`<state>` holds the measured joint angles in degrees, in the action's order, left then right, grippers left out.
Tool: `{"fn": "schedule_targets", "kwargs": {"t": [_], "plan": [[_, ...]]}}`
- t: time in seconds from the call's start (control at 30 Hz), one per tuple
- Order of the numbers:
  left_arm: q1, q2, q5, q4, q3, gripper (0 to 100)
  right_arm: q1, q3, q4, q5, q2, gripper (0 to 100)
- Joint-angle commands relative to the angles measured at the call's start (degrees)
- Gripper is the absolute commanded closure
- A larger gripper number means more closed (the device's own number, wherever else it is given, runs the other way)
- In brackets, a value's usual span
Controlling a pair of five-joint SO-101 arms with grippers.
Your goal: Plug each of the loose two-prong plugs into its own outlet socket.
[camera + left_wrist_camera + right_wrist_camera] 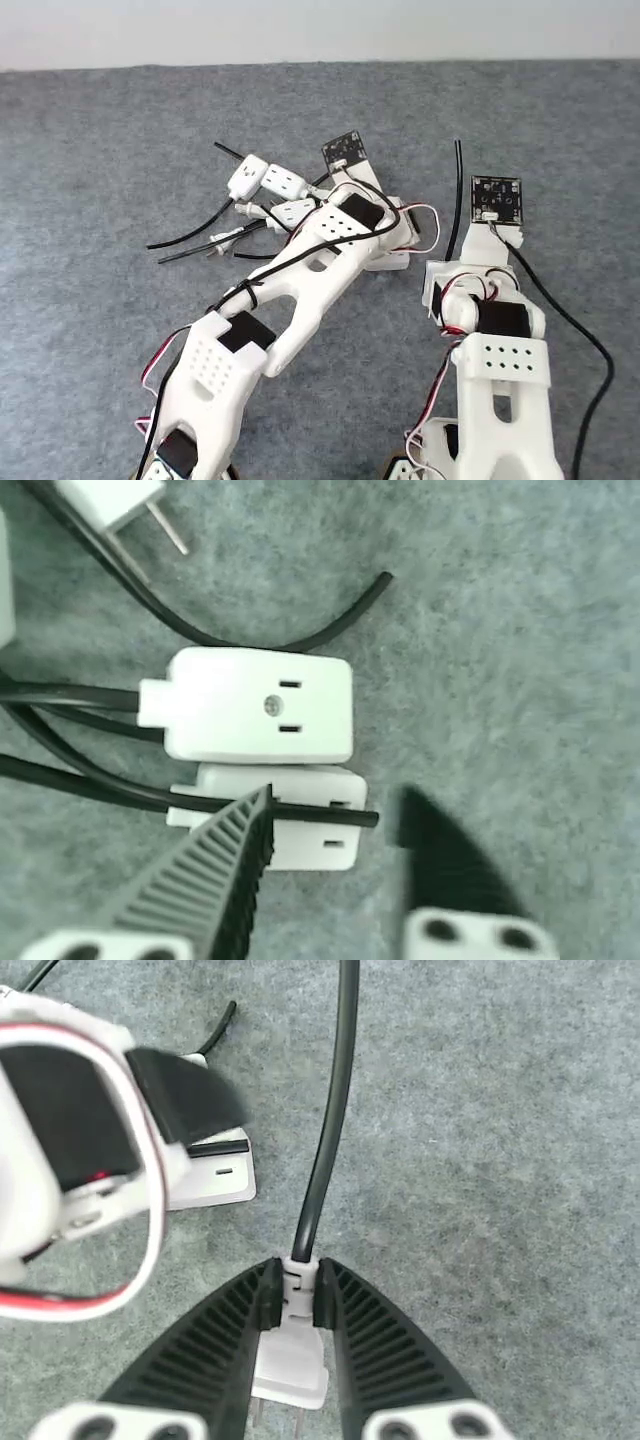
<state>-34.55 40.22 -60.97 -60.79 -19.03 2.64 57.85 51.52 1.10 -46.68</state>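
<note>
One plug (pixel 290 1370) held, socket (pixel 300 852) waiting.
Right hand (pixel 296 1278) clamps it; left hand (pixel 335 800), partly open, should pin that socket square.

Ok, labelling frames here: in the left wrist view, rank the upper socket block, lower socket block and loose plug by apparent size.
Upper socket block
Lower socket block, partly covered, possibly equal
Loose plug, cropped

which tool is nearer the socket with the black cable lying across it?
Left. The left tool hangs directly over that socket, jaws open; the right tool is apart from it, off to one side, shut on a plug.
</note>
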Motion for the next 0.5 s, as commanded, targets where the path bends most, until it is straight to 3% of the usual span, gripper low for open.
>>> {"fn": "schedule_targets", "kwargs": {"t": [0.0, 0.47], "plan": [[-0.8, 1.4, 1.1, 2.2, -0.6, 97, 0.2, -2.9, -0.7, 0.4, -1.6, 99.0], [0.0, 2.2, 0.9, 6.2, -7.9, 99, 0.2, -2.8, -0.7, 0.6, -1.6, 99.0]]}}
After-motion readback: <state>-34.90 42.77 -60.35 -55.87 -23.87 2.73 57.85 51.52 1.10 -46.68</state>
